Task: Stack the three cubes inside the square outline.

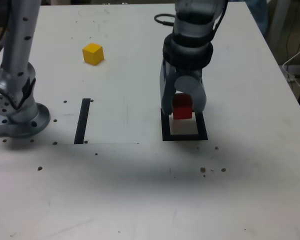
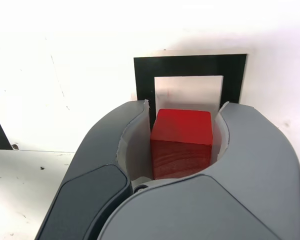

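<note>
One arm reaches down over the white counter from the far side, its wrist pointing steeply downward so that the hand hangs directly above the square outline. The two grey fingers are pressed against opposite sides of the red cube, pinching it between their pale inner pads, as the wrist view shows. The cube sits deep in the hand, its top face level and its lower part visible below the fingertips in the exterior view. It is over the rear part of the outline's white centre; whether it rests on the surface or is held just above it cannot be told. The yellow cube lies well apart on the counter, toward the exterior view's upper left. A straight black strip lies between that cube and the counter's near edge, and the arm's base stands at the exterior view's left.
</note>
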